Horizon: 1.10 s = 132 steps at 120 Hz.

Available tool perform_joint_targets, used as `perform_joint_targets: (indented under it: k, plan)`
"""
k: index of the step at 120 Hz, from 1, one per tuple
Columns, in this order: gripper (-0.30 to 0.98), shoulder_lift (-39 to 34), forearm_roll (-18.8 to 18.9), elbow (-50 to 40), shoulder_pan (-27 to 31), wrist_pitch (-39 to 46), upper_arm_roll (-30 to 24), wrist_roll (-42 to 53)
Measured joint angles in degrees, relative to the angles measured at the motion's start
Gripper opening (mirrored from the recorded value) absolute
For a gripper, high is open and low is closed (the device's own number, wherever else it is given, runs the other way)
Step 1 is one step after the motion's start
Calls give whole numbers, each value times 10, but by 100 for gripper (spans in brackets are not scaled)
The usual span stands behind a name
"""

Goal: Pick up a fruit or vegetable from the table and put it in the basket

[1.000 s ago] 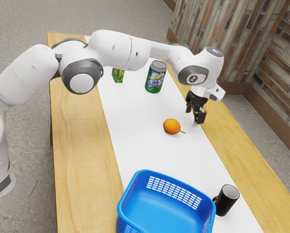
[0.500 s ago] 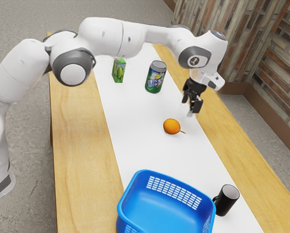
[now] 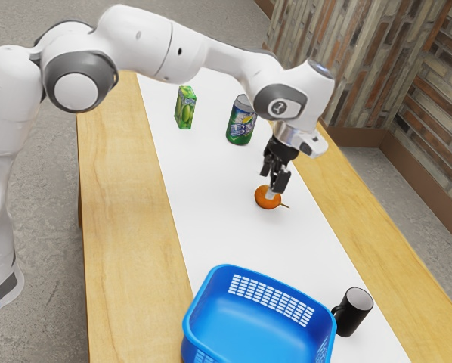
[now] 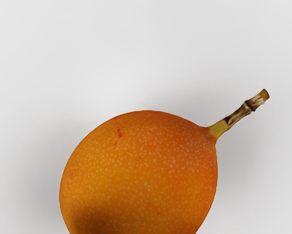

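Observation:
My gripper [image 3: 269,184] is over the orange fruit [image 3: 265,201] in the exterior view, pointing down with its two fingers apart. One pale fingertip overlaps the fruit's upper part there; whether it touches cannot be told. The fruit rests on the white runner, its thin stem toward the exterior view's right. In the wrist view the speckled orange fruit [image 4: 141,170] looms large at the lower edge, with a shadow low on its skin. The blue basket [image 3: 199,310] stands at the bottom of the exterior view, separate from the fruit.
A black mug [image 3: 354,313] stands close beside the basket. Farther up the white runner [image 3: 203,197] are a green soda can [image 3: 241,128] and a small green carton [image 3: 185,110], both beyond the fruit.
My hand first rose slightly, then moved toward the exterior view's left and down to the fruit. The fruit and basket have stayed put.

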Motion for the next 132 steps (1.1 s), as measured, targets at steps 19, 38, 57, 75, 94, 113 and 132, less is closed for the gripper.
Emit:
perform_joint_targets:
  k: [19, 38, 57, 75, 94, 113, 132]
  plan:
    - [66, 28, -9, -3, 5, 48, 0, 3]
    - [66, 41, -10, -5, 14, 72, 1, 6]
    - [63, 43, -10, -5, 18, 76, 1, 8]
    - [48, 42, -9, -1, 21, 65, 1, 10]
    - [43, 40, -4, 34, 20, 19, -2, 10]
    - [43, 15, -1, 76, 5, -36, -12, 10]
    - [43, -56, 1, 77, -63, -67, -11, 9]
